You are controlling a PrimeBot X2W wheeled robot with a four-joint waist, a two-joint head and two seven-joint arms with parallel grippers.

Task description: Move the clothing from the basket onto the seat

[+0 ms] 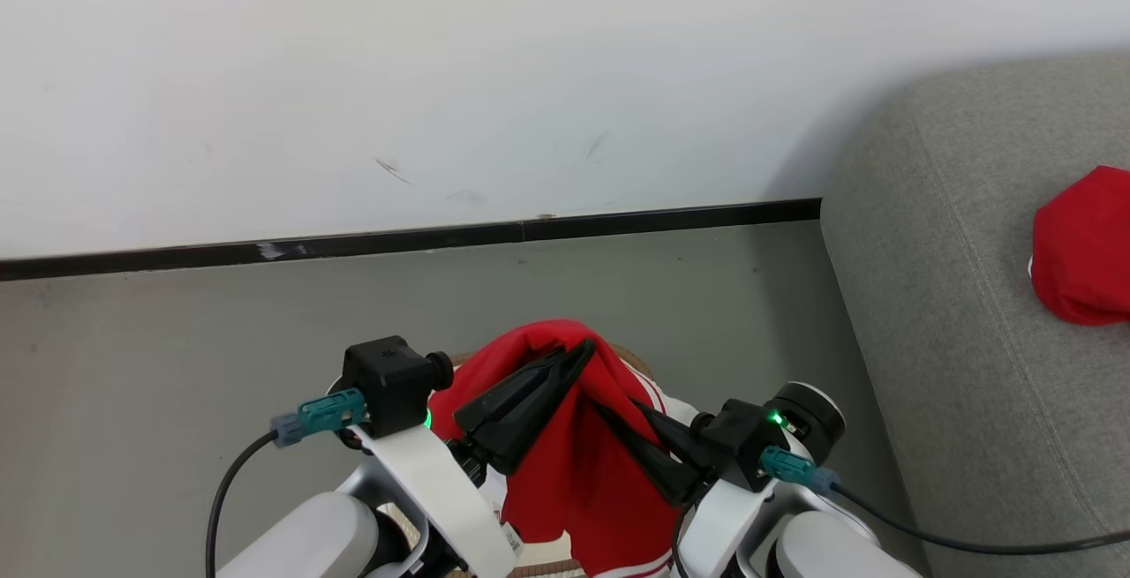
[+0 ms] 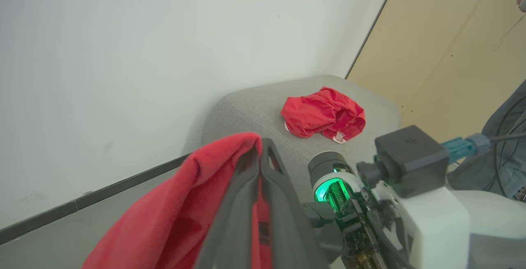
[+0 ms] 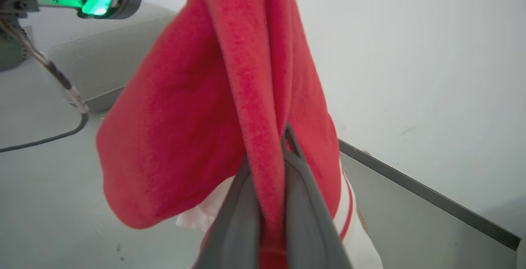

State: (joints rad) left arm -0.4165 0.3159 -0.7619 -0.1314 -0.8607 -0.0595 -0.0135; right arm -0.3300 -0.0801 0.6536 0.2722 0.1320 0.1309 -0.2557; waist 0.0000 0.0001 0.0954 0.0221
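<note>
White wall (image 1: 441, 75), black skirting (image 1: 397, 241) and grey floor (image 1: 159, 340) behind. The red garment (image 1: 574, 472) w/ white striped trim hangs in the air above the basket (image 1: 638, 360), of which just a bit of brown rim peeks out behind the cloth. Looks light, soft & limp: it will drape and swing, no breakage risk, but a thin pinch could slip, so best held at a bunched fold, not a single loose edge. Left hand (image 1: 578, 356) points up and fwd w/ fingers pressed together on the topmost fold, cloth draped over them. Right hand (image 1: 609, 412) angles up-left from the lower right, fingers clamped on a thick fold lower down, approx mid-garment. Both forearms rise from the bottom of the head view, close together. The grey seat (image 1: 936, 313) is off to the right, well apart from the held piece, w/ a second red garment (image 1: 1081, 247) crumpled on it. Judging by that, the carry across to the seat isn't done yet
</note>
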